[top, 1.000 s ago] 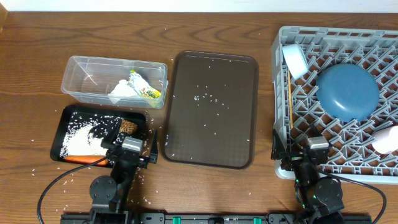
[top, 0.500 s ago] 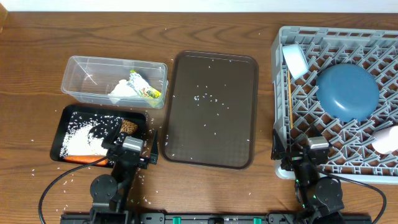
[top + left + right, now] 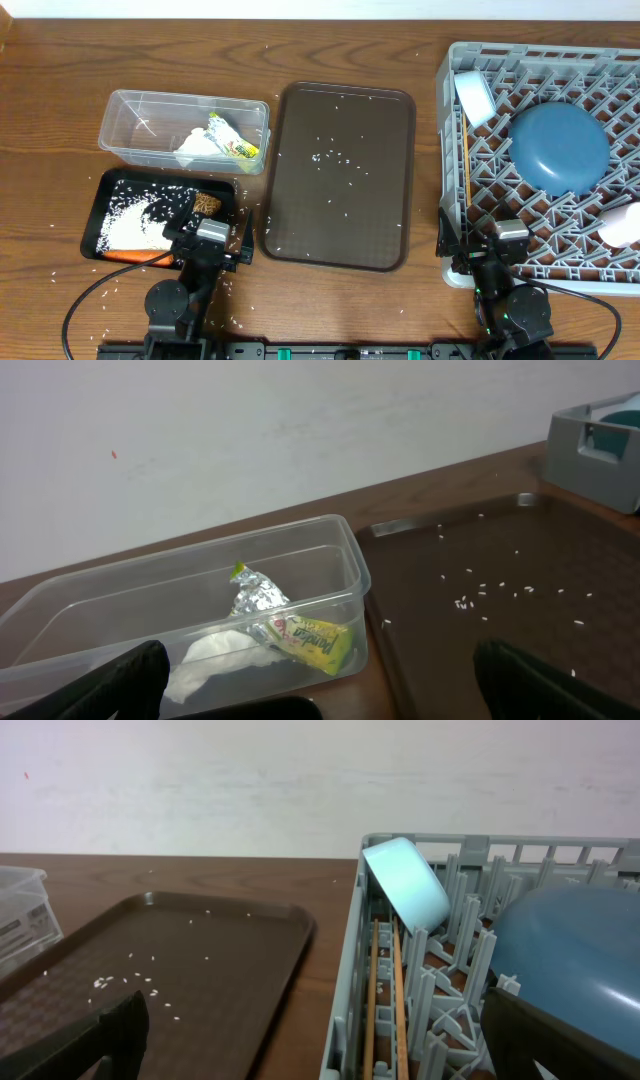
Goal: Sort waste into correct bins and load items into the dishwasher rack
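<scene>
The clear tub (image 3: 130, 120) holds the white tissue (image 3: 192, 147) and the yellow-green wrapper (image 3: 232, 140); both also show in the left wrist view, tissue (image 3: 205, 660) and wrapper (image 3: 300, 636). The black tray (image 3: 98, 215) holds rice (image 3: 135, 228), the brown lump (image 3: 207, 203) and the carrot (image 3: 135, 256). The grey rack (image 3: 455, 70) holds the dark-blue dish (image 3: 557, 147), a pale-blue cup (image 3: 475, 96), chopsticks (image 3: 465, 165) and a white bowl (image 3: 622, 224). My left gripper (image 3: 207, 238) is open and empty at the black tray's near right corner. My right gripper (image 3: 497, 247) is open and empty at the rack's near left corner.
A dark-brown serving tray (image 3: 340, 175) with scattered rice grains lies between the bins and the rack. Loose rice grains dot the wooden table near the black tray. A white wall backs the table.
</scene>
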